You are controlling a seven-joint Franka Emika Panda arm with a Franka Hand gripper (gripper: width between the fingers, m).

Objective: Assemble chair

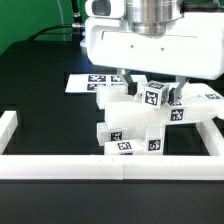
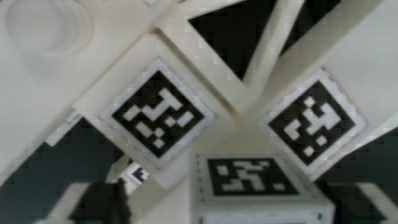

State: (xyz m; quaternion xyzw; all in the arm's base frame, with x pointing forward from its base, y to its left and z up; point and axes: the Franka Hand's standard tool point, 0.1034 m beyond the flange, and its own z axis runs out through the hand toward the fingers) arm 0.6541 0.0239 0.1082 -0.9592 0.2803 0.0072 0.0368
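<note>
I see the chair (image 1: 135,125) standing half-built on the black worktop (image 1: 40,95) against the white border rail (image 1: 60,165), and, since I cannot tell whether the fingers (image 1: 178,97) already clamp it, I would close slowly and centred.

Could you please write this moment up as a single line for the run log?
phase: chair assembly | gripper: down at the stacked chair parts, jaws straddling a tagged part, grip unconfirmed | marker board: behind | border rail: in front
</note>
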